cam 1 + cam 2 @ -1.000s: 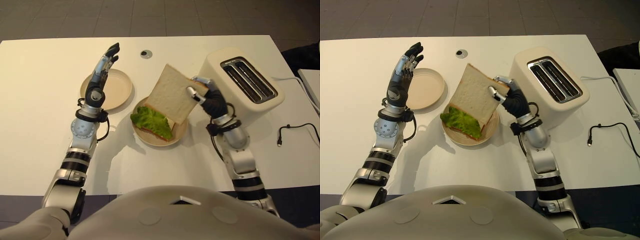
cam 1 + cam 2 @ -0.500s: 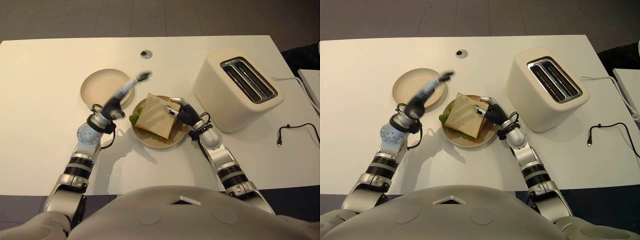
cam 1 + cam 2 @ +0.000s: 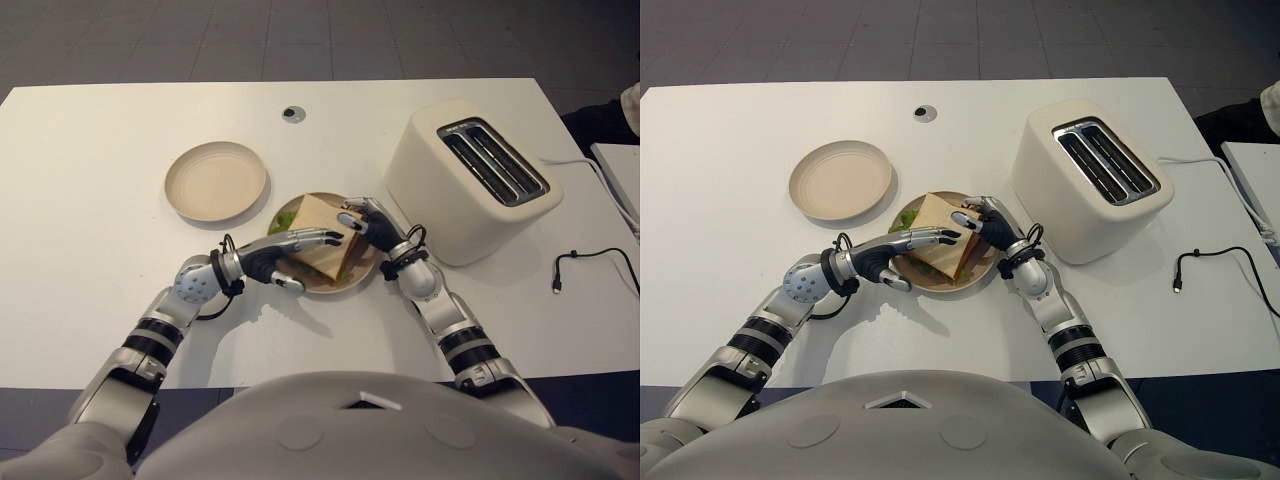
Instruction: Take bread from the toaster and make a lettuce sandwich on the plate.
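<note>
The sandwich sits on the tan plate [image 3: 334, 286] in the middle of the table. Its top bread slice [image 3: 325, 248] lies flat, and green lettuce [image 3: 284, 218] pokes out at the far left edge. My right hand [image 3: 366, 223] is at the slice's right corner, with its fingers curled onto that corner. From the left, my left hand [image 3: 272, 259] lies low over the slice's near left part with the fingers stretched out, holding nothing. The cream toaster [image 3: 478, 183] stands to the right, and its two slots look empty.
A second, empty tan plate [image 3: 215, 180] lies to the far left of the sandwich. A black cable [image 3: 592, 258] runs along the table's right side past the toaster. A small round hole [image 3: 290, 113] is near the far edge.
My right hand lowered the raised bread slice onto the lettuce and stays at its corner. My left hand swung down from upright near the empty plate to lie over the sandwich.
</note>
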### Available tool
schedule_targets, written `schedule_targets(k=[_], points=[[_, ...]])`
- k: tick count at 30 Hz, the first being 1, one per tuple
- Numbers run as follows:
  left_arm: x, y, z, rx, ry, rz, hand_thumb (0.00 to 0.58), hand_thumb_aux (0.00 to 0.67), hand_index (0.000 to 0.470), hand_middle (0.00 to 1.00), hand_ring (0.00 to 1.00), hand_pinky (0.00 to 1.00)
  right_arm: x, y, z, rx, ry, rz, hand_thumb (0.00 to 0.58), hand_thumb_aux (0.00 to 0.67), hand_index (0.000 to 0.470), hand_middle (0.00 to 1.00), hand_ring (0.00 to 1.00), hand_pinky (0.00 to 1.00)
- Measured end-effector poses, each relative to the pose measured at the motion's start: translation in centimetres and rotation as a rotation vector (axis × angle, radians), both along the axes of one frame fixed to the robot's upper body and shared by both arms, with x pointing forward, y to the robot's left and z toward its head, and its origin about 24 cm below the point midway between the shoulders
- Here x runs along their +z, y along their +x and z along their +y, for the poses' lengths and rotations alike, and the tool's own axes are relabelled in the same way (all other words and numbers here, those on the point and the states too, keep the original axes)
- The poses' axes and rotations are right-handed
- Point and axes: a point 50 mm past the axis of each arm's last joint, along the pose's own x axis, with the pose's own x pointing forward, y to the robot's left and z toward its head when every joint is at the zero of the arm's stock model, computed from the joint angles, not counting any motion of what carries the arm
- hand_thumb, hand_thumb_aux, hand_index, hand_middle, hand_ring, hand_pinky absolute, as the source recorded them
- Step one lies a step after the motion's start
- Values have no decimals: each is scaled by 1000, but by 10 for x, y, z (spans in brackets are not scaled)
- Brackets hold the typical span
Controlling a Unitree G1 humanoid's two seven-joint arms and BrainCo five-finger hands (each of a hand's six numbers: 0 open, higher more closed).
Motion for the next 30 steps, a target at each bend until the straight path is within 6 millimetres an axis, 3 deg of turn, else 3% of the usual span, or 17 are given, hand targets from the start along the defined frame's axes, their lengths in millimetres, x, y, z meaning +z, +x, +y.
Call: schedule_targets(k=[2, 4, 8, 11, 12, 13, 14, 15, 16, 18, 21, 24, 27, 30], points=[[-3, 0, -1, -3, 20, 5, 0, 0, 0, 0, 0, 0, 13, 3, -7, -60, 51, -66, 0, 0, 0, 216, 216, 216], [-4, 0, -2, 0, 26, -1, 0, 0, 0, 0, 0, 0, 43, 9, -12, -96, 144, -223, 0, 0, 0, 0, 0, 0], [-5, 0, -2, 35, 14, -20, 0, 0, 0, 0, 0, 0, 71, 6, -16, -92, 236, -359, 0, 0, 0, 0, 0, 0], [-1, 3, -1, 84, -19, -55, 0, 0, 0, 0, 0, 0, 87, -1, -9, 22, 322, -390, 0, 0, 0, 0, 0, 0], [2, 5, 1, 106, -40, -65, 0, 0, 0, 0, 0, 0, 89, -6, -5, 86, 353, -373, 0, 0, 0, 102, 102, 102], [7, 5, 2, 131, -101, -66, 0, 0, 0, 0, 0, 0, 91, -14, 1, 198, 389, -333, 0, 0, 0, 443, 443, 443], [10, 4, 3, 139, -143, -56, 0, 0, 0, 149, 149, 149, 90, -18, 3, 253, 404, -303, 447, 349, 245, 847, 847, 847], [19, 1, 3, 135, -223, -49, 538, 489, 343, 765, 765, 765, 91, -24, 4, 324, 413, -271, 580, 670, 470, 1000, 1000, 1000], [31, -4, 4, 104, -317, -39, 580, 670, 470, 1000, 1000, 1000, 92, -31, 5, 401, 421, -231, 580, 670, 470, 1000, 1000, 1000], [48, -19, 6, -6, -436, 9, 580, 670, 470, 1000, 1000, 1000, 95, -43, 2, 540, 425, -165, 580, 670, 470, 1000, 1000, 1000], [48, -33, 16, -115, -419, 113, 580, 670, 470, 1000, 1000, 1000, 96, -55, -6, 675, 379, -80, 580, 670, 470, 1000, 1000, 1000], [29, -44, 27, -175, -241, 218, 580, 670, 470, 1000, 1000, 1000, 79, -64, -11, 759, 223, 50, 580, 670, 470, 1000, 1000, 1000], [-2, -55, 39, -193, 11, 329, 580, 670, 470, 1000, 1000, 1000, 47, -78, -11, 848, 26, 239, 580, 670, 470, 1000, 1000, 1000], [-16, -53, 37, -164, 92, 338, 580, 670, 470, 1000, 1000, 1000, 26, -87, -13, 882, -110, 349, 580, 670, 470, 1000, 1000, 1000]])
